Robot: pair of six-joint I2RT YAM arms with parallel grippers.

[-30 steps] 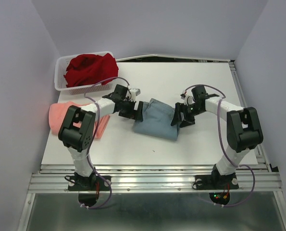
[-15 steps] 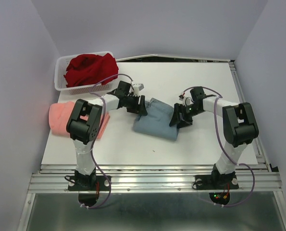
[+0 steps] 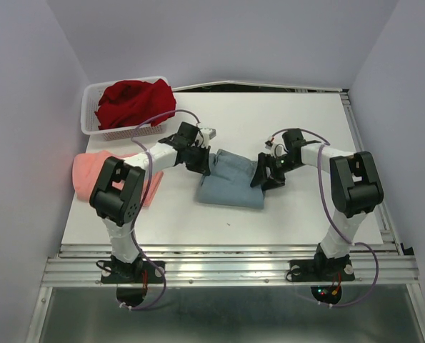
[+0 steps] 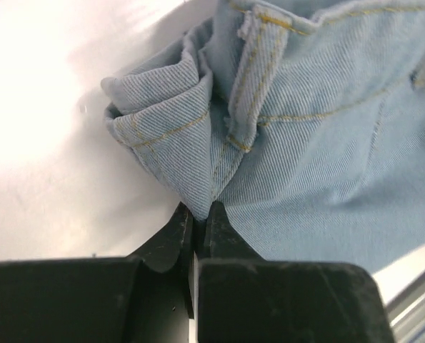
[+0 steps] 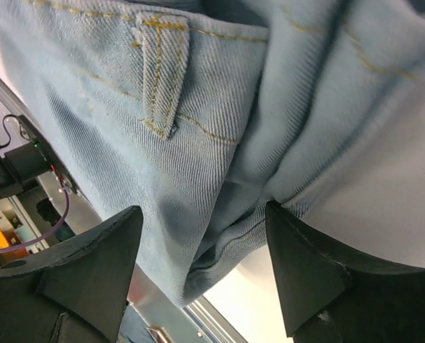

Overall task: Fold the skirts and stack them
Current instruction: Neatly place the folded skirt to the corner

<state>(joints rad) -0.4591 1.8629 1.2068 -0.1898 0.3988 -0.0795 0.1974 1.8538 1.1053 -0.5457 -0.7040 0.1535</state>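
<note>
Surface: a white table is shown from above, enclosed by pale violet walls.
Near edge: an aluminium rail is seen, on which both arm bases are bolted.
Left gripper: the jaws are pressed together on a pinched fold at the side edge of the blue denim skirt; in the top view the left gripper is placed at the skirt's left edge.
Right gripper: the fingers are spread wide, and bunched denim with a belt loop is seen between them; nothing is clamped. In the top view the right gripper is set at the skirt's right edge.
Blue denim skirt: it is laid at the middle of the table, between the two grippers, with yellow stitching visible in both wrist views.
Salmon-pink skirt: it is laid flat at the table's left edge, partly hidden by the left arm, well apart from the denim.
White mesh basket: it is placed at the far left corner.
Dark red skirt: it is heaped in the basket and rises over the rim.
</note>
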